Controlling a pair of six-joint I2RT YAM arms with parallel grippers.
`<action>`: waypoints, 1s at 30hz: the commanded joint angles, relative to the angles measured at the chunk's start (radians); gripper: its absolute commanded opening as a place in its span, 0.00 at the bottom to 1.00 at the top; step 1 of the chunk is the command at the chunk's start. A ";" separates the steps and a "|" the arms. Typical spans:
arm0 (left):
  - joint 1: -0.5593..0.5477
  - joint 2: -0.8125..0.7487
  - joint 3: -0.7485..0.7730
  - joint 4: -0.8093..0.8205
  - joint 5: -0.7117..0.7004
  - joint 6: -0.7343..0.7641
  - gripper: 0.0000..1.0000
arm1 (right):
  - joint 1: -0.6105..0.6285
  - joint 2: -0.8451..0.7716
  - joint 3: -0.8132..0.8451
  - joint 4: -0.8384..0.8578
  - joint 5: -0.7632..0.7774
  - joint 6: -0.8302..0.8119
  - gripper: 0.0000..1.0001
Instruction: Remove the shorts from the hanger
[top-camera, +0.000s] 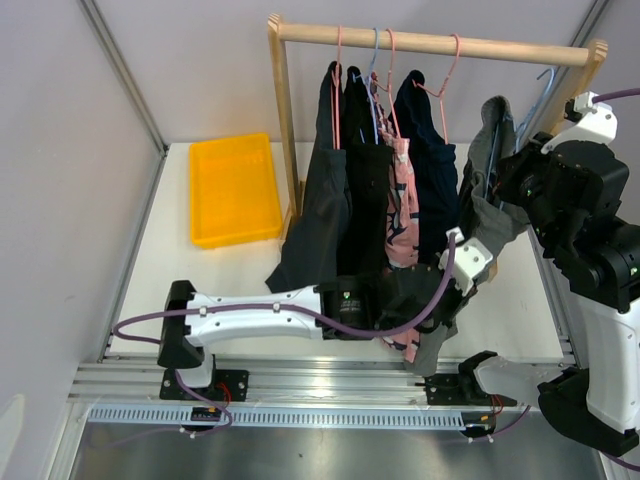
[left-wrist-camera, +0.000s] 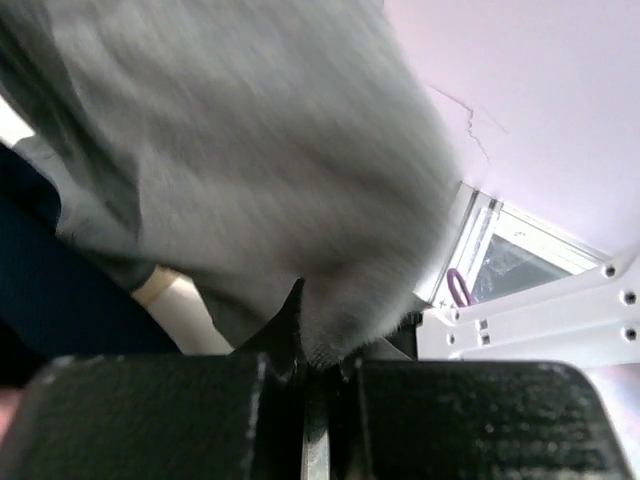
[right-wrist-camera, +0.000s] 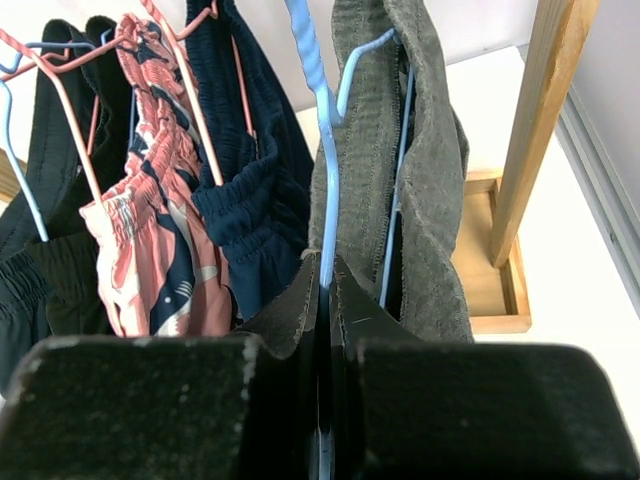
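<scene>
Four shorts hang on a wooden rack (top-camera: 430, 42): dark charcoal (top-camera: 318, 200), black (top-camera: 365, 190), pink patterned (top-camera: 402, 200) and navy, with a grey (top-camera: 492, 125) pair held off the rail at the right end. My left gripper (top-camera: 462, 280) is shut on the lower edge of the grey shorts (left-wrist-camera: 260, 170); the fabric is pinched between the jaws (left-wrist-camera: 325, 365). My right gripper (top-camera: 505, 180) is shut on the blue hanger (right-wrist-camera: 312, 90) that carries the grey shorts (right-wrist-camera: 430, 170), with the hanger's wire between the jaws (right-wrist-camera: 325, 290). The navy (right-wrist-camera: 250, 150) and pink (right-wrist-camera: 160, 230) pairs hang just to the left of it.
A yellow tray (top-camera: 235, 190) lies on the table left of the rack. The rack's wooden post (right-wrist-camera: 545, 110) and foot (right-wrist-camera: 490, 290) stand right of the grey shorts. A blue hanger (top-camera: 543, 95) is held off the rail near its right end. Walls close in on both sides.
</scene>
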 joint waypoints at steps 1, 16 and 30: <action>-0.098 -0.109 -0.094 0.059 -0.105 0.010 0.00 | -0.009 -0.006 0.026 0.062 0.013 -0.034 0.00; -0.364 -0.097 -0.334 0.094 -0.303 -0.168 0.00 | -0.144 0.055 0.109 0.013 -0.102 -0.059 0.00; 0.098 0.219 0.213 -0.197 -0.062 -0.198 0.00 | -0.145 0.012 0.364 -0.388 -0.253 0.030 0.00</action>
